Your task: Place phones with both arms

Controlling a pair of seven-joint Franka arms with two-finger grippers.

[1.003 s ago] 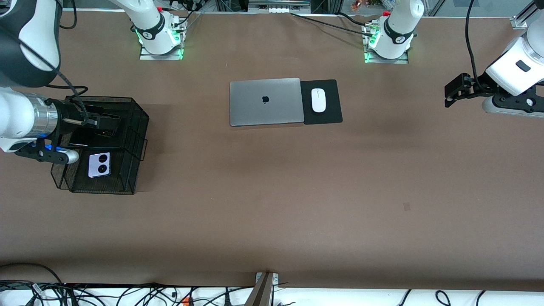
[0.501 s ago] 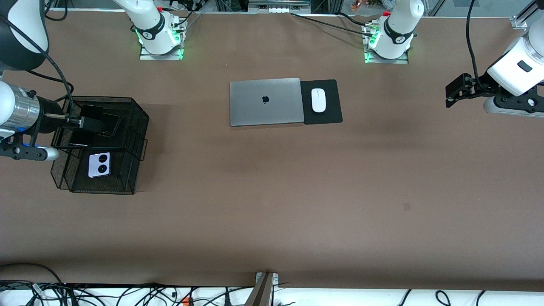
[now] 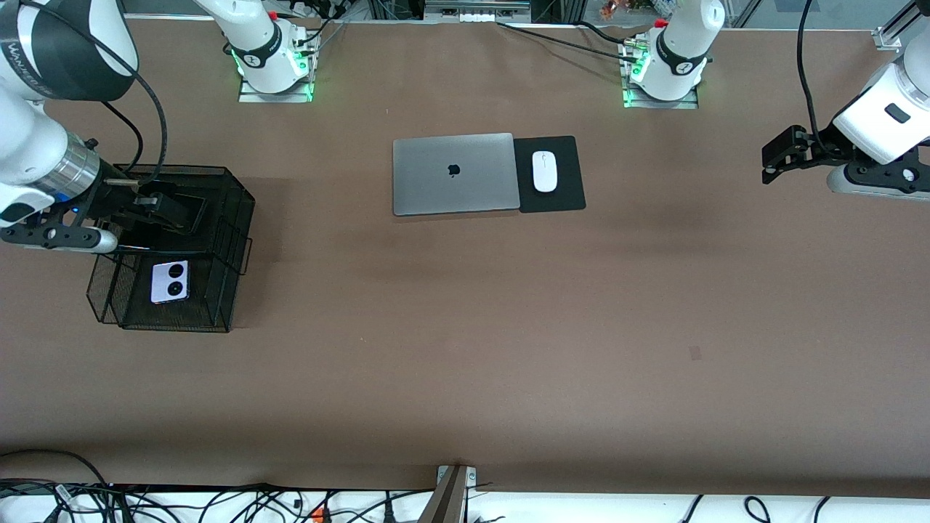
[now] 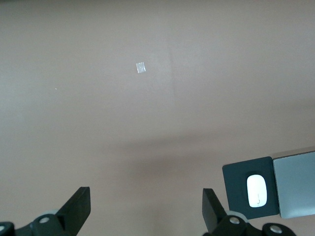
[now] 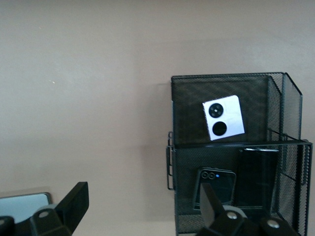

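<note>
Phones sit in the mesh basket at frame left: lilac phone, folded phone, slim slab. Right gripper hovers above, jaws wide and empty (snagging the wire rim is the risk). Left gripper waits wide at frame right.

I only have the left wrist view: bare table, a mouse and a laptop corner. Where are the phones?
Observer: All three sit in a black mesh basket at the right arm's end of the table.
Operator: How are they split inside it?
Observer: The lilac phone lies alone in the compartment nearer the front camera. The slim black phone and the folded black phone share the other one.
Operator: And the other arm?
Observer: The right gripper hangs open and empty over the basket's farther compartment.
</note>
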